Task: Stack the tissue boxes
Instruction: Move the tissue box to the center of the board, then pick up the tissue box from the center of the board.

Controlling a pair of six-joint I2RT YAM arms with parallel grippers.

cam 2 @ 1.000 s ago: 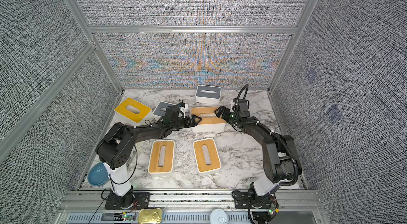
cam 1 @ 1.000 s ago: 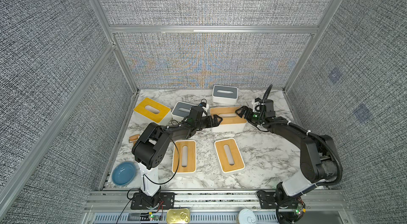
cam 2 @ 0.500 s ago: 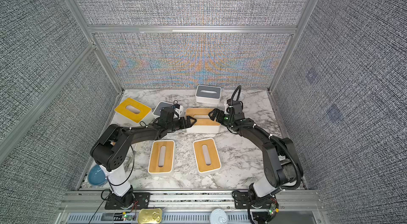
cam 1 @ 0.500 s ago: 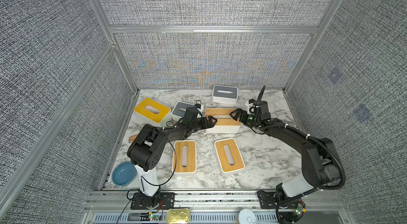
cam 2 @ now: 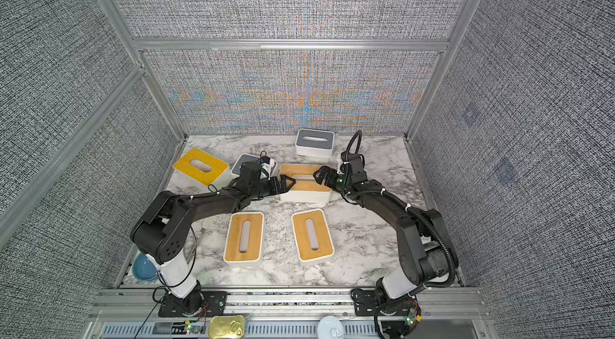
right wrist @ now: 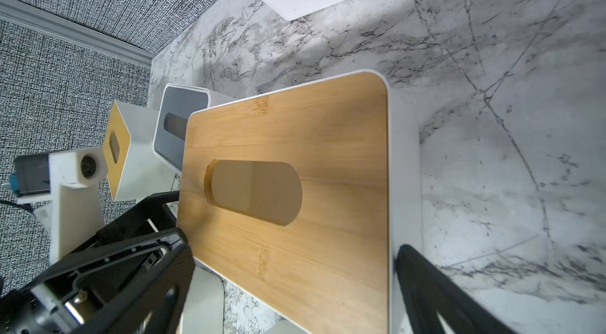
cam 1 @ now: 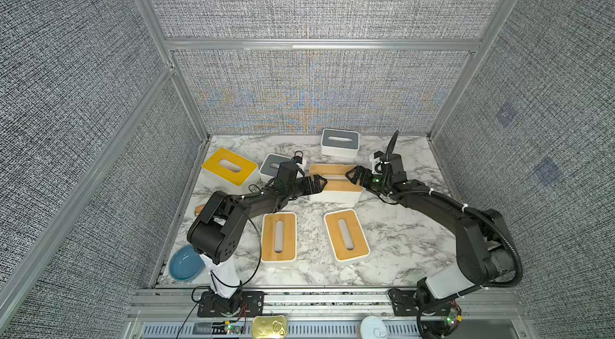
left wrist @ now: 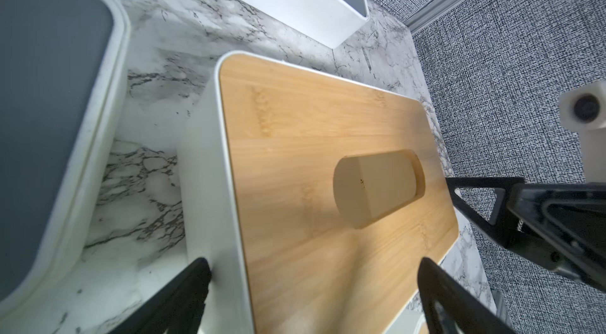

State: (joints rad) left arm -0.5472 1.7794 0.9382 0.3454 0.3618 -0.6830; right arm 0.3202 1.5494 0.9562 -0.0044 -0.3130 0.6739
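Your left gripper (cam 1: pixel 322 184): jaws spread wide at the left end of the central bamboo-lidded box (cam 1: pixel 336 186). Your right gripper (cam 1: pixel 349 177): jaws likewise wide at that box's right end. Whether either presses it, you cannot tell. Front-left bamboo-lidded box (cam 1: pixel 289 240) and front-right bamboo-lidded box (cam 1: pixel 356 237): side by side at the front. Yellow-lidded box (cam 1: pixel 243 167): rear left. Near grey-lidded box (cam 1: pixel 269 171): just beside it, close behind your left gripper. Far grey-lidded box (cam 1: pixel 340 139): rearmost.
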